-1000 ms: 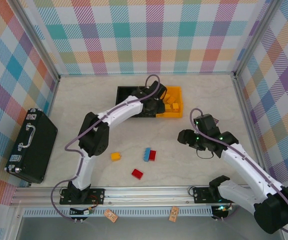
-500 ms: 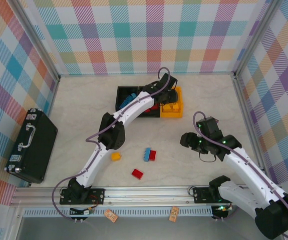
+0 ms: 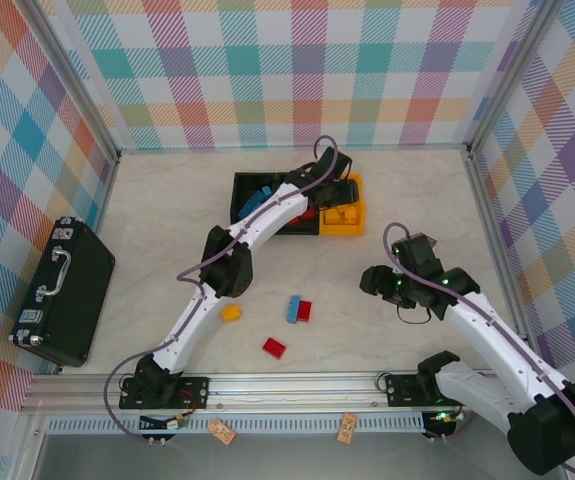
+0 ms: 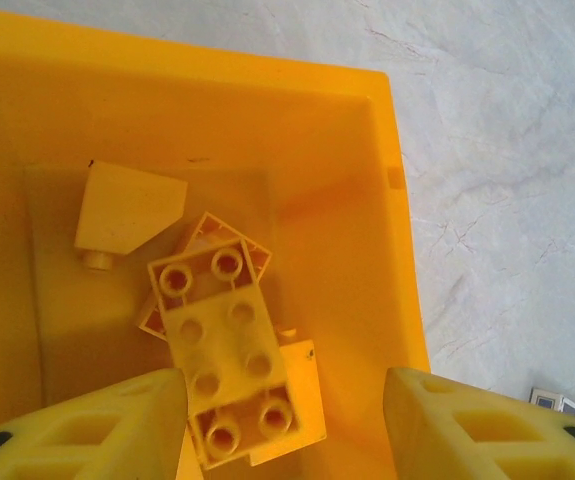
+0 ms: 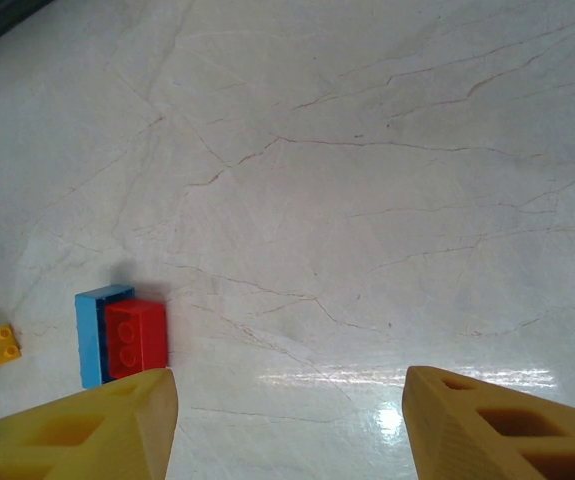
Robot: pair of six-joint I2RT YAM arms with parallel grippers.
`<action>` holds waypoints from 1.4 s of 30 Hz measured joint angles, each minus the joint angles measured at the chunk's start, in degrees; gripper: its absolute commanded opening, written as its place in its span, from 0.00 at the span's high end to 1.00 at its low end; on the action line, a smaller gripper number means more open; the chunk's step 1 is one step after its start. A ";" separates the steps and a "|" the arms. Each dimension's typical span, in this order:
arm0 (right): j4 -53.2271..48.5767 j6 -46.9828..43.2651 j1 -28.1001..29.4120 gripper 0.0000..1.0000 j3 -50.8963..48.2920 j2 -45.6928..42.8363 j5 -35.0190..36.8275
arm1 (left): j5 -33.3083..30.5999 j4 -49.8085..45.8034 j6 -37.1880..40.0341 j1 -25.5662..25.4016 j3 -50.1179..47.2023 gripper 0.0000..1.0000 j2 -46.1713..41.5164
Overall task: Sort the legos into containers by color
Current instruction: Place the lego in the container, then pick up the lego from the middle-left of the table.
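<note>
The containers stand in a row at the back: a black bin (image 3: 250,186) with blue legos, a black bin (image 3: 297,226) with red ones, and the yellow bin (image 3: 355,228). My left gripper (image 3: 341,203) hangs open over the yellow bin (image 4: 392,150). Below its spread fingers (image 4: 97,430) a yellow brick (image 4: 222,350) lies loose on other yellow legos (image 4: 127,205). My right gripper (image 3: 377,281) is open and holds nothing. It hovers right of a blue brick (image 5: 89,335) that touches a red brick (image 5: 135,335). On the table also lie a yellow brick (image 3: 231,313) and a red brick (image 3: 274,347).
A black suitcase (image 3: 62,290) with a handle lies at the left edge of the table. Checkered walls close the back and both sides. Open marble surface stretches between the bins and the loose bricks.
My left arm swung right from the black bins to over the yellow bin, then its jaws opened and let the yellow brick go. The right gripper drifted slightly nearer.
</note>
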 measured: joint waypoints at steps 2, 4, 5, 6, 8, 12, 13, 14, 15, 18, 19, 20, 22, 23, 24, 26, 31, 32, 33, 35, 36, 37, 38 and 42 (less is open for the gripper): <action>0.22 -0.02 0.00 0.39 0.00 0.46 -0.22 | 0.37 0.74 0.31 -0.07 -2.91 0.46 -1.84; 0.70 -0.02 0.00 0.39 0.00 1.01 -0.50 | 0.94 1.29 0.87 -0.31 -7.93 0.45 -5.40; 1.07 -0.02 0.00 0.39 0.00 1.27 -0.55 | 1.16 1.31 1.11 -0.33 -10.29 0.45 -7.32; 1.42 -0.04 0.00 0.39 0.00 1.60 -0.61 | 1.44 1.57 1.14 -0.35 -13.16 0.45 -9.62; 2.01 -0.22 0.00 0.38 0.00 2.32 -0.81 | 1.79 2.38 1.29 -0.46 -18.40 0.45 -14.01; 2.89 -0.74 0.00 0.38 0.02 3.78 -1.44 | 2.80 5.64 1.29 -0.72 -30.47 0.44 -23.98; 3.02 -1.03 0.00 0.38 0.02 4.17 -1.70 | 3.10 6.49 1.29 -0.72 -33.55 0.44 -26.38; 3.08 -1.31 0.00 0.38 0.02 4.59 -1.95 | 3.15 7.34 1.29 -0.72 -36.04 0.44 -28.24; 3.19 -1.55 0.00 0.38 0.04 5.09 -2.19 | 3.45 8.24 1.27 -0.72 -39.23 0.44 -30.53; 3.96 -1.92 0.00 0.38 0.26 6.69 -3.02 | 4.20 10.47 1.07 -0.72 -48.15 0.44 -36.41; 4.31 -1.92 0.02 0.38 0.42 7.15 -3.28 | 4.33 10.95 1.03 -0.72 -50.99 0.44 -38.16; 4.61 -1.92 0.07 0.38 0.55 7.58 -3.52 | 4.55 11.34 0.98 -0.70 -53.64 0.44 -39.71; 5.35 -1.92 0.17 0.38 0.61 8.24 -3.93 | 5.07 11.89 0.66 -0.70 -58.14 0.45 -42.21; 5.53 -1.92 0.39 0.38 0.68 8.59 -4.17 | 5.44 11.87 0.50 -0.70 -60.17 0.44 -43.25; 5.70 -1.95 0.50 0.38 0.74 8.85 -4.48 | 5.73 11.87 0.26 -0.70 -61.94 0.45 -44.15; 5.99 -2.19 0.81 0.38 0.92 9.42 -5.49 | 6.60 11.56 -0.33 -0.72 -65.40 0.45 -45.81; 6.73 -4.28 1.66 0.38 1.11 10.10 -9.16 | 8.57 10.16 -0.96 -0.76 -70.60 0.45 -48.17; 6.91 -4.74 1.77 0.38 1.11 10.10 -9.88 | 8.94 9.88 -1.07 -0.79 -71.30 0.45 -48.48; 7.04 -5.09 1.92 0.38 1.11 10.10 -10.64 | 9.33 9.27 -1.09 -0.83 -71.95 0.45 -48.68; 7.30 -5.68 1.95 0.38 1.11 10.08 -12.07 | 10.05 8.13 -1.11 -0.87 -72.67 0.45 -48.70; 7.39 -6.05 1.97 0.38 1.09 10.08 -12.63 | 10.38 7.56 -1.09 -1.07 -73.07 0.44 -48.70; 7.39 -6.19 1.99 0.38 1.09 10.08 -13.05 | 10.78 6.88 -1.09 -1.16 -73.42 0.44 -48.70; 7.43 -6.29 2.01 0.38 1.03 10.01 -13.38 | 11.19 6.49 -1.09 -1.25 -73.77 0.43 -48.70; 7.82 -6.27 2.01 0.38 -0.33 9.38 -13.88 | 13.16 5.42 -1.09 -2.36 -75.73 0.42 -48.65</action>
